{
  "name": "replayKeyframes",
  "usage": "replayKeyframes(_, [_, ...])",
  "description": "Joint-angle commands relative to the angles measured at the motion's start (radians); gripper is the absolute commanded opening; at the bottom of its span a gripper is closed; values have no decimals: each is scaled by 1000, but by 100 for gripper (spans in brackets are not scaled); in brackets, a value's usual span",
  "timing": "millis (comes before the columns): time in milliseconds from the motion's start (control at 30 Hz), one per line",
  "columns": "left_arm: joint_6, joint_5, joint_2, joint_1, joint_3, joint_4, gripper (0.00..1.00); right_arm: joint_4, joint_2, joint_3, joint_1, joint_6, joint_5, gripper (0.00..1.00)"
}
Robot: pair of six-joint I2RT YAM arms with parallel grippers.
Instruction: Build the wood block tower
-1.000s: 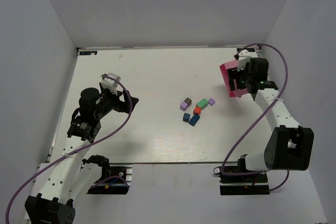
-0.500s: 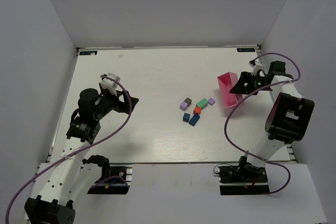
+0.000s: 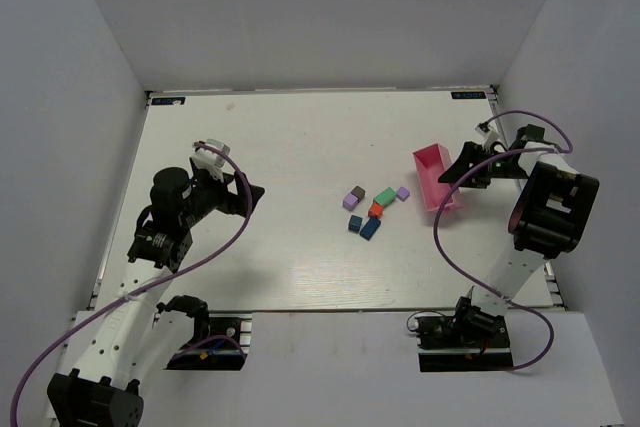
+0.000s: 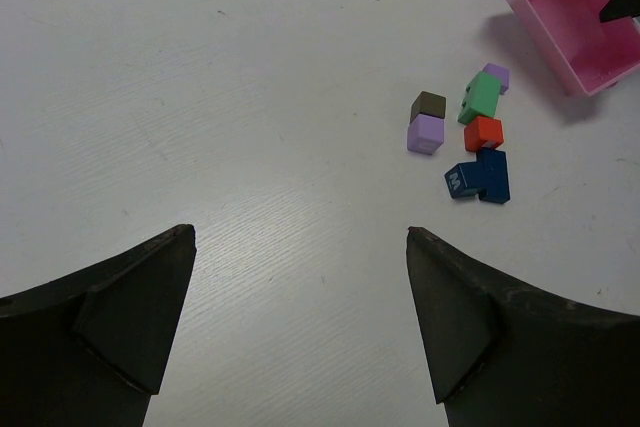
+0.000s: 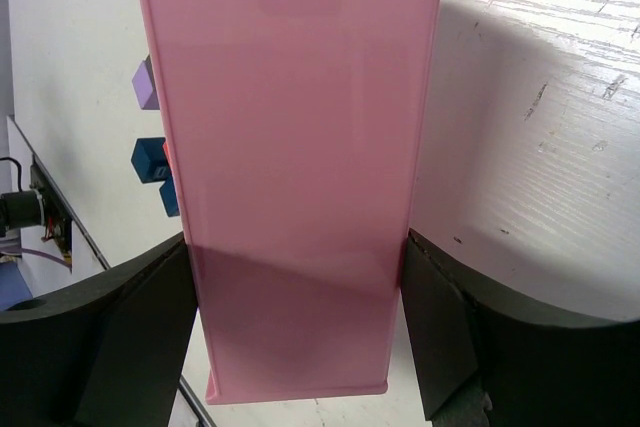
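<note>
Wood blocks (image 3: 371, 210) lie loose in a tight cluster mid counter (image 3: 300, 147), none stacked yet, with the pink tray (image 3: 432, 172) just to their right. Right hand (image 3: 462, 169) is nearer but clamped across the tray's short width. The left hand (image 3: 250, 195), jaws wide and empty, has the blocks well off to its right, so it's likely the free one to reach

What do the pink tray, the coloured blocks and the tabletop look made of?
Pink rectangular tray: likely moulded plastic; smooth, uniform, slightly glossy thin walls.
Small coloured blocks: probably painted wood; matte opaque faces, crisp edges, grain not visible.
White tabletop: wood or wood-look laminate; fine grain lines under a white, mildly shiny finish.
</note>
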Motion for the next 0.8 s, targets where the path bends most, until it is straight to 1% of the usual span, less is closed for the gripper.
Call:
replayKeyframes(0, [-5,20,-3,-3,25,8,96,-29,22,44,-6,-24,-49,0])
replayKeyframes(233, [-5,20,-3,-3,25,8,96,-57,54,63,-5,-33,-51,0])
replayKeyframes(367, [-5,20,-3,-3,25,8,96,-74,77,79,-7,-42,-48,4])
replayKeyframes(633, [-5,20,-3,-3,25,8,96,-81,91,89,-6,-42,-45,22])
replayKeyframes(733, [-5,20,-3,-3,25,8,96,-81,93,90,-6,-44,-37,31])
replayKeyframes(767, [-5,20,-3,-3,25,8,96,-83,94,93,-6,-44,-33,39])
